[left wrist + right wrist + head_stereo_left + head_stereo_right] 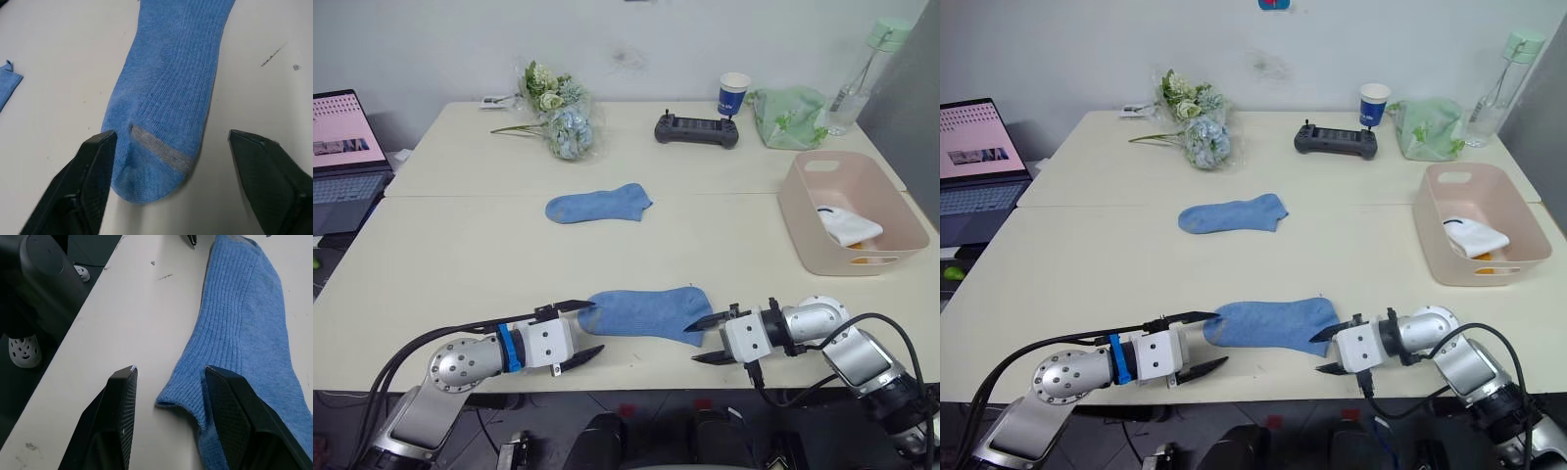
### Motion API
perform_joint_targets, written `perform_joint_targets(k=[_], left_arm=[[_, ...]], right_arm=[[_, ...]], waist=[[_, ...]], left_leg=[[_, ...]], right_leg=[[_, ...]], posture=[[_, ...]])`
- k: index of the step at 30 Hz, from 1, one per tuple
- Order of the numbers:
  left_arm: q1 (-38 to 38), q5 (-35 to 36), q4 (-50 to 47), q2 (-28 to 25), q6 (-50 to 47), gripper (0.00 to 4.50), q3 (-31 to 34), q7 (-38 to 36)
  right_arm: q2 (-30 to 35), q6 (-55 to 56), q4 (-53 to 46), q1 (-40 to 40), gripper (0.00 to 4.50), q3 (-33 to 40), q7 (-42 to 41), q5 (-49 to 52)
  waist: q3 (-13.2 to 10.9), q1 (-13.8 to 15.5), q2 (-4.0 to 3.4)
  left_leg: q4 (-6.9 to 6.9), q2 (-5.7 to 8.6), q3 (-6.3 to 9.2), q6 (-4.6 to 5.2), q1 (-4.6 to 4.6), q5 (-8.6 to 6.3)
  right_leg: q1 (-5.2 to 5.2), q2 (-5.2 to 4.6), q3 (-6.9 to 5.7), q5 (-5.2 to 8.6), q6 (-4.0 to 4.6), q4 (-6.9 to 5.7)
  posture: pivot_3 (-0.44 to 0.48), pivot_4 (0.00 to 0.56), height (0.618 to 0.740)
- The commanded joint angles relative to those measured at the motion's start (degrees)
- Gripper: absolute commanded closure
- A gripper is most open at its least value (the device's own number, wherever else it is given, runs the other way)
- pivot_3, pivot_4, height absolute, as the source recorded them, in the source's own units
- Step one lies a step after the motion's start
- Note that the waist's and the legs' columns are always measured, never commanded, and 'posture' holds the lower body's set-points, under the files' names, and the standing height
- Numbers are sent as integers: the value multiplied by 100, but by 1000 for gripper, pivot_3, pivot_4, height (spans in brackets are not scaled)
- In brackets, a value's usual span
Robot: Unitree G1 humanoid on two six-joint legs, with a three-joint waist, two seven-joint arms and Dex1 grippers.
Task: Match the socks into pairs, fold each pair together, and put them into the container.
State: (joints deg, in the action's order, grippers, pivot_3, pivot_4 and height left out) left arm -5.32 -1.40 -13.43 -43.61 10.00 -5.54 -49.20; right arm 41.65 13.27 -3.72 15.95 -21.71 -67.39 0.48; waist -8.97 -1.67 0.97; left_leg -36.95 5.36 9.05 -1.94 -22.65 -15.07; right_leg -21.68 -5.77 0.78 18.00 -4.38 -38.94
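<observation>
A cream table [460, 255] carries two blue socks [598, 205] [649, 312], a pink tub [899, 237], flowers [558, 119], controller [696, 130], cup [733, 94], green bag [790, 117].

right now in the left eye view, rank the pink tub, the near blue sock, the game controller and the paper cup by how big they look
1. pink tub
2. near blue sock, though it lies closest to the camera, which inflates it
3. game controller
4. paper cup
</observation>
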Motion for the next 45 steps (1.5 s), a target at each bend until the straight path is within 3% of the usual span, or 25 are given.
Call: perform_joint_targets(k=[1, 4, 8, 9, 16, 22, 28, 33, 36, 38, 45], left_arm=[[57, -171, 177, -12, -45, 2071, -96, 40], [179, -252, 326, 7, -31, 3054, -167, 78], [265, -228, 329, 59, -86, 4338, -201, 99], [261, -214, 319, 62, -89, 4462, -191, 97], [217, 59, 98, 41, -34, 4462, -28, 21], [-128, 959, -975, -315, -665, 4462, 185, -589], [-684, 3131, -2514, -1258, -2858, 4462, 920, -1211], [-638, 4783, -2634, -1751, -4456, 4462, 1356, -1305], [-373, 4485, -2073, -1785, -4702, 4462, 1006, -1329], [-47, 3987, -1625, -1590, -4517, 4462, 638, -1220], [1189, 2591, -575, -862, -3900, 4462, -344, -877]], right_arm=[[56, -94, 82, 102, 3416, 81, -48, -26], [59, -132, 94, 114, 4469, 86, -60, -15], [40, -224, 63, 151, 4500, 111, -27, -7], [44, -255, 38, 162, 4500, 119, -35, 10], [25, -860, -433, 219, 4500, 302, -162, 548], [275, -2583, -1541, 211, 4500, 560, -463, 1672], [1040, -5120, -2684, 467, 4500, 951, -768, 3525], [1196, -6666, -2826, 668, 4500, 1189, -632, 5003], [1098, -6587, -2460, 609, 4500, 985, -444, 4629], [1036, -5943, -2073, 597, 4500, 606, -387, 3805], [324, -5086, -883, 1028, 4500, 352, -25, 2691]], waist=[[0, 1, 0], [0, 2, -1], [0, 2, -1], [0, 1, -1], [0, 2, -1], [-1, 1, -2], [-8, 2, -10], [-8, 4, -9], [-8, 6, -9], [-8, 7, -8], [-11, 4, -6]], left_leg=[[0, 0, 0, 0, 2, 0], [1, 0, 2, 0, 12, 0], [2, 0, 1, 2, 25, -1], [2, 0, 1, 2, 25, -1], [2, 0, 3, 1, 24, -1], [2, 0, 9, 2, 17, -2], [3, -1, 11, 22, 14, -14], [4, -2, 12, 31, 14, -18], [4, -1, 9, 32, 14, -19], [4, 0, 5, 32, 22, -19], [4, -1, 1, 8, 6, -6]], right_leg=[[2, 0, 0, 0, 0, 0], [14, 0, -1, 0, 0, 2], [26, 0, 0, 0, 0, 2], [26, 0, 0, 0, 0, 2], [25, 0, 0, 0, 0, 2], [22, -2, -1, 1, 0, 6], [20, -2, -2, 2, 3, 8], [26, -2, -7, 3, 3, 12], [27, -2, -9, 3, 3, 13], [31, -1, -9, 3, 3, 13], [10, 0, -2, 3, 3, 8]], posture=[[0, 150, 740], [0, 150, 740], [0, 150, 740], [0, 150, 740], [0, 150, 740], [0, 150, 740], [0, 150, 740], [0, 150, 740], [0, 150, 740], [0, 150, 740], [0, 150, 740]])
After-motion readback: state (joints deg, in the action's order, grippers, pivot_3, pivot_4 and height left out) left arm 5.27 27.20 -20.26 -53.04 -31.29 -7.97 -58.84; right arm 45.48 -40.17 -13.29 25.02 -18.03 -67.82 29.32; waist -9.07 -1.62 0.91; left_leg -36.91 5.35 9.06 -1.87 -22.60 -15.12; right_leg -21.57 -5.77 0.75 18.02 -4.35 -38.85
